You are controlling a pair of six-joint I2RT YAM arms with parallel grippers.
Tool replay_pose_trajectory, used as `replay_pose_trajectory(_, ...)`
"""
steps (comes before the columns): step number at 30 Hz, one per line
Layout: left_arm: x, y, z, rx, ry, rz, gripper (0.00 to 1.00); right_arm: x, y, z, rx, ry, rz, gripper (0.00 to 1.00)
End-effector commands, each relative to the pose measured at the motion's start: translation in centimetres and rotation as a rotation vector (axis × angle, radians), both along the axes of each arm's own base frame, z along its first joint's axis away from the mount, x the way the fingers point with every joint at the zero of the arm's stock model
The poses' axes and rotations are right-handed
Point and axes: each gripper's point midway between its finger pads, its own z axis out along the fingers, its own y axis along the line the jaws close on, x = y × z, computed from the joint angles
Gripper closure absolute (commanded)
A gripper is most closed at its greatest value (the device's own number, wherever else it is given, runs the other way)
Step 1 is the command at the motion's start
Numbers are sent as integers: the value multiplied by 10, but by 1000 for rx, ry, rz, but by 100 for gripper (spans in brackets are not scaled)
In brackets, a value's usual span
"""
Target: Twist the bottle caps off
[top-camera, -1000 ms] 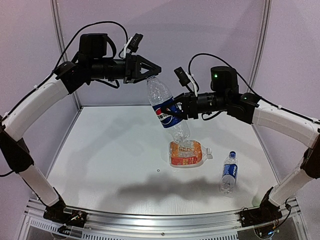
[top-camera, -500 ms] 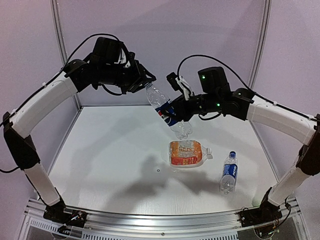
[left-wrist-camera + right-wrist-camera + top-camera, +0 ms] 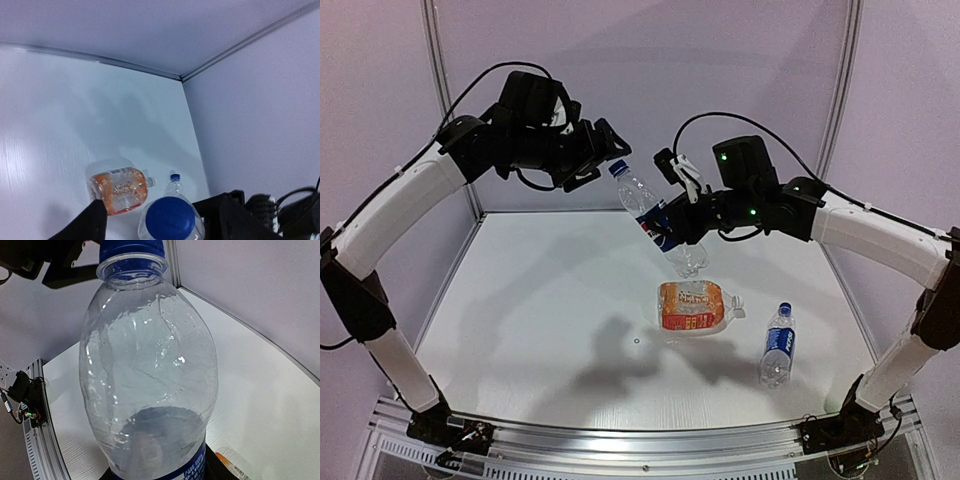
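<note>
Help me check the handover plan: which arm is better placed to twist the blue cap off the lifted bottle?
Left. The left pincer is open around the blue cap, one finger on each side. The right pincer is clamped around the bottle at its label, holding it tilted in the air.

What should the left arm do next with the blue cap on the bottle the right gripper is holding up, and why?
Probably ease the left gripper forward and close it on the blue cap. The left wrist view shows the cap between the open fingers, untouched, while the right gripper clamps the tilted bottle at its label, cap on.
</note>
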Motion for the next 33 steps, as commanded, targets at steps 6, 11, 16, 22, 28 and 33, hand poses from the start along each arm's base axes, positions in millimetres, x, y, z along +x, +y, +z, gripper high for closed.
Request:
replay_pose_trajectory(6, -53, 27, 76, 1, -410, -286, 9, -22, -8, 38, 122, 3, 48, 61)
replay_pose_trajectory(11, -83, 34, 95, -77, -507, -443, 11, -52, -1, 75, 301, 6, 191, 60)
replay_pose_trajectory(16, -92, 18, 108, -135, -523, -531, 16, -72, 4, 94, 393, 46, 294, 60)
replay_pose_trajectory(22, -96, -9, 106, -162, -512, -596, 23, -82, 9, 98, 426, 75, 360, 61)
replay_pose_trajectory(28, -92, -20, 112, -177, -519, -586, 31, -91, 11, 97, 442, 108, 414, 61)
replay_pose_trajectory(33, -96, -16, 125, -191, -549, -579, 17, -90, 11, 92, 430, 114, 406, 61)
